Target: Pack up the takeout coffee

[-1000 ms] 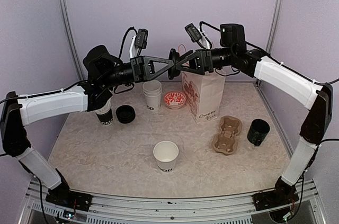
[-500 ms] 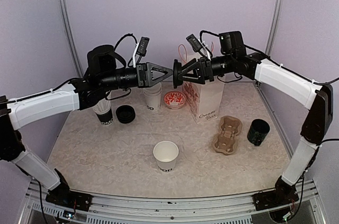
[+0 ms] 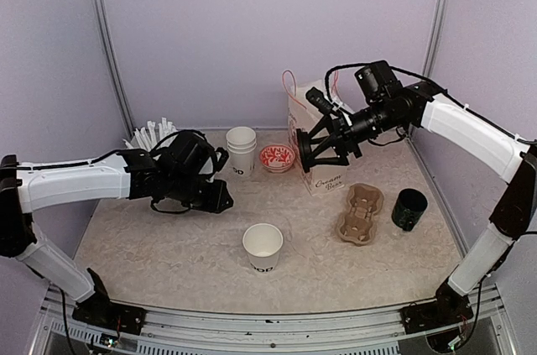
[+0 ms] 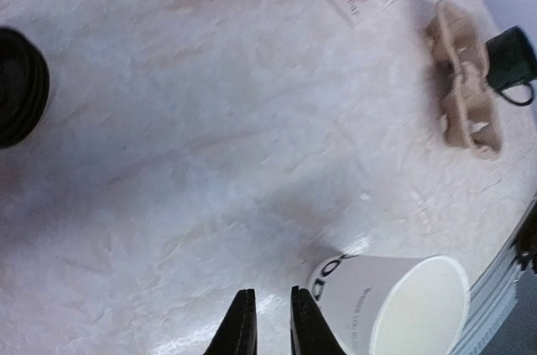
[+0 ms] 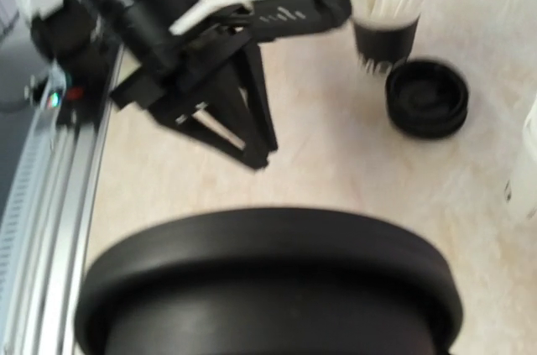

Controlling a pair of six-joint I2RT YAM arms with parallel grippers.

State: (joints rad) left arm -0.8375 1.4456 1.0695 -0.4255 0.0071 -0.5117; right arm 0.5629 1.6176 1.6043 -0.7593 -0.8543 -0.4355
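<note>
Quick one from the bench. My left gripper hung low over the beige marbled tabletop, left of middle in the overhead view. Its jaws were only a crack apart, with nothing between them.

The open white paper cup with black lettering near its base stood upright at the lower middle of that view. In my left wrist shot it sat at the bottom right, close beside my fingertips. It looked empty inside.

My right gripper was up at the middle right, in front of the white paper bag with pink print. Its jaws stood wide, and as far as I could tell they were clamped on the round black plastic lid. The lid filled the bottom of my right wrist view, and my own fingers didn't show there.

My guess on handling was that the cup would be really light with thin, soft walls. It would tip at a nudge and buckle if I pinched it near the open rim. I figured I should grab it around the middle of the wall, gently, or just brace it there while the lid got pressed on. The lid seemed stiffer but smooth and probably slippery, so holding it by the edge made sense.

The brown moulded pulp cup carrier lay to the right of the cup, well apart from it.
</note>
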